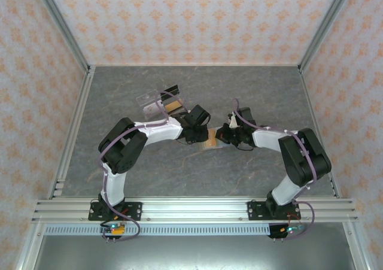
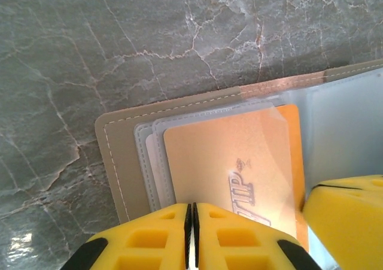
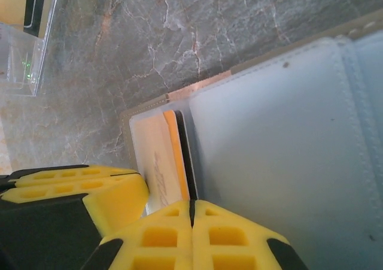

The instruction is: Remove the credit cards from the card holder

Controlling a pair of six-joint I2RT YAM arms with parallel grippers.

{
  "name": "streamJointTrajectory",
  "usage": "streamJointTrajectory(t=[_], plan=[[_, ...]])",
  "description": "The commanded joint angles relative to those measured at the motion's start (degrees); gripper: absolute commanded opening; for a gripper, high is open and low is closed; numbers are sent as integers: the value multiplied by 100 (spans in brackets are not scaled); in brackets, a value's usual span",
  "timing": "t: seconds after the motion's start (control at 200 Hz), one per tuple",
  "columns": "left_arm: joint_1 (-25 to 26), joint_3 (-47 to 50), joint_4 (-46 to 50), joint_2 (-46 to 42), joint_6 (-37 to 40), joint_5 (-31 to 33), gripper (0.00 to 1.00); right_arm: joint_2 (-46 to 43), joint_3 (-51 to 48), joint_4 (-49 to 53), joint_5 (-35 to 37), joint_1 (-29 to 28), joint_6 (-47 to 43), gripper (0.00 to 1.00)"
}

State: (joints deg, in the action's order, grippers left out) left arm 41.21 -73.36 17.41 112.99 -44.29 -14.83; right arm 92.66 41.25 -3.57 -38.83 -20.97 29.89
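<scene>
**Holder open, card not yet out**

The left claw (image 2: 191,225) is slightly open, its yellow fingers close together with a narrow gap between them. Its tips are down at the near edge of the orange card (image 2: 230,162). Nothing shows between the fingers, and I cannot tell whether they press on the card. The right claw (image 3: 192,222) is shut and holds nothing. Its tips are down where the blue-grey panel meets the slot that has the card in it. The two claws stand close side by side, and a finger of each shows at the edge of the other's wrist view.

The holder (image 2: 114,156) lies open and flat on the table (image 2: 119,42), between the two arms. The card, marked VIP, sits under a clear sleeve (image 2: 149,162), with a strip of bare orange along one side. More sleeve edges fan out past it. In the right wrist view a thin dark edge runs beside the orange one. It may be a second card, but it is too narrow to say.

The clear tray (image 1: 157,98) stands well apart, further back on the left.

As I judge it, the opening is done and no more than that. No card lies loose on the table, so all the drawing-out is left, and how many cards there are is unclear.
</scene>
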Motion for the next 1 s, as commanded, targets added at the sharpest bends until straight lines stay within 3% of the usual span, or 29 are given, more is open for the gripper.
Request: streamJointTrajectory(t=[0.0,0.155,0.285,0.42,0.51,0.651,0.996], plan=[[-16,-69,331,-181,184,-57,12,-263,-14,311,461,-17,-194,0],[-45,36,260,-210,184,-79,10,-359,-11,510,702,-16,-281,0],[-61,70,179,-257,188,-149,8,-234,88,526,263,-19,-353,0],[-65,100,48,-321,202,-270,10,-89,209,567,-43,-21,-407,19],[-61,176,-21,-577,105,-263,14,-20,294,638,-111,-21,-447,24],[-60,411,-225,-638,-128,-222,17,102,372,676,-116,-20,-458,26],[-61,469,-428,-392,-317,-479,15,313,406,584,-285,-21,-410,26]])
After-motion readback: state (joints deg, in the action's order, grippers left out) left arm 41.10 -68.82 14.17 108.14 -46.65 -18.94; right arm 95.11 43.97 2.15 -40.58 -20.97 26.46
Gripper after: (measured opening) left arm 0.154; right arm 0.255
